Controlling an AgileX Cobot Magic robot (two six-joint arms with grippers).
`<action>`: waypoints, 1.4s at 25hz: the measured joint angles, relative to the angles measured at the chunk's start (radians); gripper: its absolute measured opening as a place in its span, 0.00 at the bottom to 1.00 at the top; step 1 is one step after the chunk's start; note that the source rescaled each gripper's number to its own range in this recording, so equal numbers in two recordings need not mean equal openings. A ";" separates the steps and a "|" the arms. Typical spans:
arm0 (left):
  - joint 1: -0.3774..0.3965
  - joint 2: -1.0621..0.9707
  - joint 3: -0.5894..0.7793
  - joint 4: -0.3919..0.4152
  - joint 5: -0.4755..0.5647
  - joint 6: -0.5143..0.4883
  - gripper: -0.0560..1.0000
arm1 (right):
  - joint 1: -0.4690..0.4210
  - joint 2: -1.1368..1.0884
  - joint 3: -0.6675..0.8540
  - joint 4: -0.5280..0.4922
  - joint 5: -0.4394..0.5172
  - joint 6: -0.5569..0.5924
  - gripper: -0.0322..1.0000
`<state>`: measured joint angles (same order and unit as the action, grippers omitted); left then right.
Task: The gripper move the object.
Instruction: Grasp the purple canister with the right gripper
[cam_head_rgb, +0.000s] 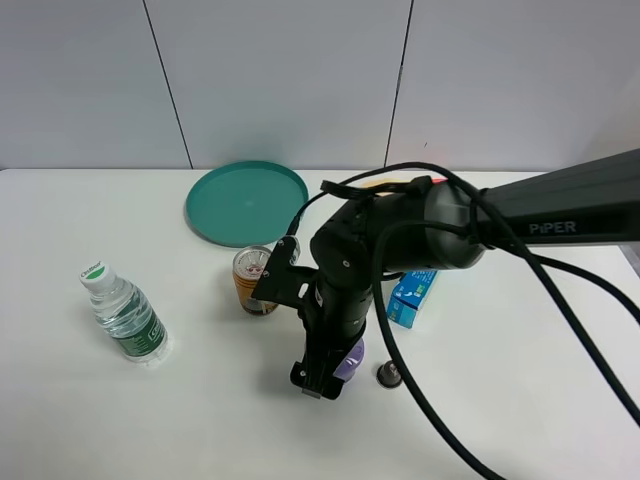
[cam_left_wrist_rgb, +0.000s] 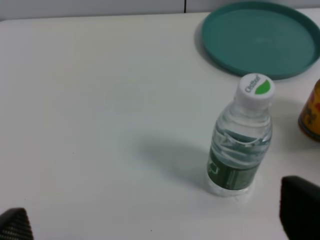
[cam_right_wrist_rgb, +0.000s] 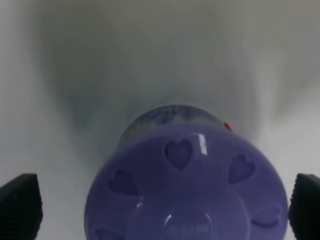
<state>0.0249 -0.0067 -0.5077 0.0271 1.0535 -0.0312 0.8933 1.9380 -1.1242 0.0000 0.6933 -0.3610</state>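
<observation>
Right wrist is showing the gripper (cam_right_wrist_rgb: 162, 200) gaping around the jar (cam_right_wrist_rgb: 185, 195), which the arm (cam_head_rgb: 400, 240) is half hiding in exterior high.

White letters reading "PiPER" stand on the black arm (cam_head_rgb: 553, 228) at the right of the exterior view. The cap (cam_left_wrist_rgb: 254, 86) of the water bottle (cam_left_wrist_rgb: 239, 150) bears small grey writing, "C'estbon". Print on the can (cam_head_rgb: 254, 280) and blue box (cam_head_rgb: 410, 296) is illegible.
</observation>
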 joint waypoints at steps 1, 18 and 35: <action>0.000 0.000 0.000 0.000 0.000 0.000 1.00 | 0.000 0.006 0.000 0.000 -0.002 -0.002 1.00; 0.000 0.000 0.000 0.000 0.000 0.000 1.00 | -0.035 0.029 0.000 0.000 0.035 -0.003 1.00; 0.000 0.000 0.000 0.000 0.000 0.000 1.00 | -0.035 0.060 0.000 0.025 0.023 -0.009 0.89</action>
<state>0.0249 -0.0067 -0.5077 0.0271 1.0535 -0.0312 0.8578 1.9979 -1.1242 0.0247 0.7161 -0.3699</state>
